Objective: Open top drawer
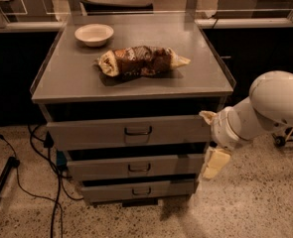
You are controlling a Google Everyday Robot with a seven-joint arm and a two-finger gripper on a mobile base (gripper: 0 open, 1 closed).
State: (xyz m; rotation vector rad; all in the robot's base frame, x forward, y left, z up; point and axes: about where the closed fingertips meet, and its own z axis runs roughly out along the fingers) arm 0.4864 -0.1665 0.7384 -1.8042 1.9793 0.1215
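Cream claw (pixel 211 150) rt of grey top drawer (pixel 96 133).

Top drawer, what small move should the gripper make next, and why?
Probably shift the gripper left and slightly up toward the top drawer's wire handle. It hangs off the cabinet's right edge, level with the middle drawer, well clear of that handle.

text: none readable | bag (pixel 142 62), lying above and behind the top drawer (pixel 96 133): its printing cannot be made out | top drawer front: no legible label | gripper (pixel 213 157): just right of the top drawer's right end, slightly lower
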